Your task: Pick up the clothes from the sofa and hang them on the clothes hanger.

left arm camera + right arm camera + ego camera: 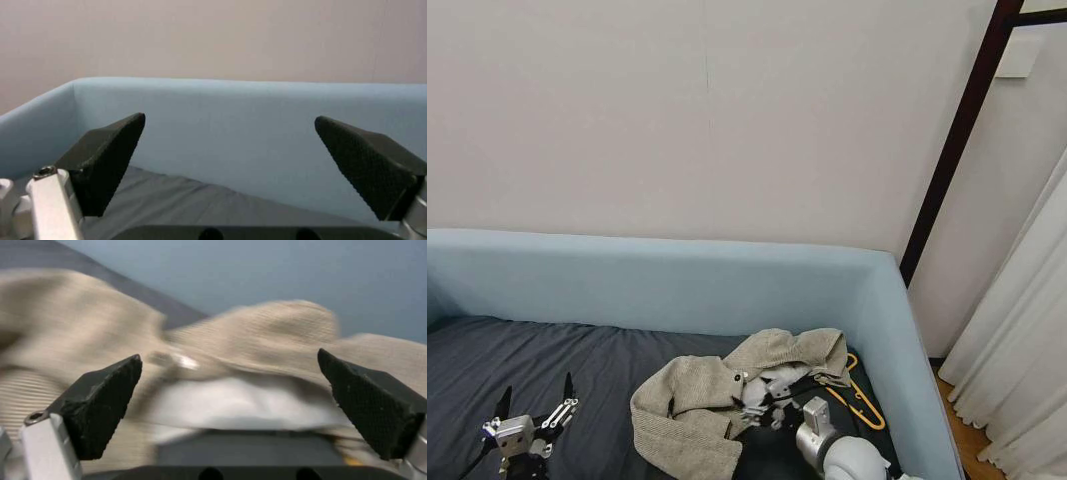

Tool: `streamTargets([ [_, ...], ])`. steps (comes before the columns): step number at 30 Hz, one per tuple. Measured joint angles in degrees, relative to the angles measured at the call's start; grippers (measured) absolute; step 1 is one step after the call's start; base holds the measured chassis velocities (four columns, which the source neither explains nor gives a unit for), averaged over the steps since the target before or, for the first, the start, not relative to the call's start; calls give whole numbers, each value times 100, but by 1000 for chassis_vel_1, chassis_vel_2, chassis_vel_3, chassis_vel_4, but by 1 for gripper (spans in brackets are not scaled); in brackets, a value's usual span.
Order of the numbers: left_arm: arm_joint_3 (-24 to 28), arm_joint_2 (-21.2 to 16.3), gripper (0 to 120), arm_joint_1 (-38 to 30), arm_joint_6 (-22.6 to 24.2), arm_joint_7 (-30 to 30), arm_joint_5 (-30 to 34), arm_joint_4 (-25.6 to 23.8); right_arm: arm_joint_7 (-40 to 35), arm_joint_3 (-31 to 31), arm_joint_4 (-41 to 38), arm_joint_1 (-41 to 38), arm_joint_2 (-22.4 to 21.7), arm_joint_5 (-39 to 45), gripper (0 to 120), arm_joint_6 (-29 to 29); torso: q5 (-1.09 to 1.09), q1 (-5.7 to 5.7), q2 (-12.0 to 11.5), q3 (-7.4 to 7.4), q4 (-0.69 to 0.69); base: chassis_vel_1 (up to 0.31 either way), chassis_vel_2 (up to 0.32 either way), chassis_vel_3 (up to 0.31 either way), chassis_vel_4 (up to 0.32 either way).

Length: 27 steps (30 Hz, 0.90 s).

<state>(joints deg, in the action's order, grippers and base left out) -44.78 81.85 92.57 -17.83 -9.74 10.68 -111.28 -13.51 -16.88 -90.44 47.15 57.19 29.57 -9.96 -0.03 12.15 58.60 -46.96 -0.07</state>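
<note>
Sweater (67, 305) sits before right pincer (228, 356), jaws spread wide.

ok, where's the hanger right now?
Head view, lower right: the orange hanger lies on the sofa seat against its right armrest, partly under the sweater, just past the right gripper.

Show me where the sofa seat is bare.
Bare: the seat between the left gripper, the backrest and the sweater. Crowded: the right corner, where sweater, hanger and right gripper bunch together.
</note>
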Motion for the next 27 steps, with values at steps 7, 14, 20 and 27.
streamTargets([
  [7, 18, 47, 100, 38, -3, -22, -61, -8, -189, 126, 1418, -381, 394, -959, 100, 634, -1, 0, -1, 0, 1, 0, 0, 0, 0],
  [14, -27, 35, 100, 34, 1, -29, -67, 29, -490, 34, 2640, -794, 877, -1671, 100, 893, -2, 1, 0, 0, 0, 0, 0, 0, 0],
  [20, -57, 29, 100, 20, 4, -30, -68, 85, -637, 52, 3190, -932, 1152, -2115, 100, 669, -1, 1, -1, 0, 1, 0, 0, 0, 0],
  [27, -30, 58, 100, 16, 5, -35, -103, 106, -1017, 93, 3583, -984, 1376, -2452, 100, 571, -2, 1, -1, 0, 0, 0, 0, 0, 0],
])
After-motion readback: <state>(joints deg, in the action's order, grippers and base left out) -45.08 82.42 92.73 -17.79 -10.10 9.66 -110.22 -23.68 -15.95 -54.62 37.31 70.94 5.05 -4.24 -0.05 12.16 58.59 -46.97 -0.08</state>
